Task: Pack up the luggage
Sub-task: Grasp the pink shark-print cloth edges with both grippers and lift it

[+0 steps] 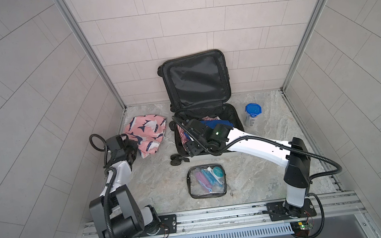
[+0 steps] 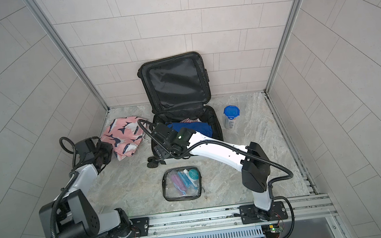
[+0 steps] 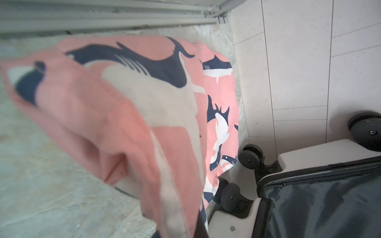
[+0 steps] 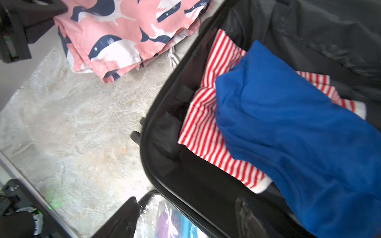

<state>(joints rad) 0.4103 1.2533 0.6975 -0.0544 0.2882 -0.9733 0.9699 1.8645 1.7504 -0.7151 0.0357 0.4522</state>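
1. Table (image 1: pixel 155 183): a marbled surface that carries everything in the scene.

2. Luggage (image 1: pixel 196 80): it lies open at the back middle of the table. The lid leans on the rear wall and the black-lined base lies flat, with the wheels on its left side.

3. Pink shorts (image 1: pixel 146 133): shark print, on the table just beside the left edge of the luggage and not yet inside. One edge is bunched up off the surface.

4. Blue garment (image 4: pixel 288 123): inside the base, lying on top of the striped garment (image 4: pixel 206 123). Both count as packed.

5. Pouch (image 1: pixel 206 182): clear, black-edged and filled with toiletries. It sits on the table near the front of the luggage and is not packed.

6. Jar (image 1: pixel 253 115): blue lid, upright on the table just right of the luggage and not packed.

7. Left pincer (image 1: pixel 137 150): pressed together on the near edge of the pink shorts. The left wrist view shows the cloth drawn up close to the lens, though the fingertips themselves are hidden.

8. Right pincer (image 1: pixel 190 149): spread and empty, over the front left corner of the base.

Progress, as a judgement: under half done. Two garments are in, while three items — shorts, pouch and jar — remain outside, and the lid has not been closed. The step in hand appears to be moving the shorts into the base.
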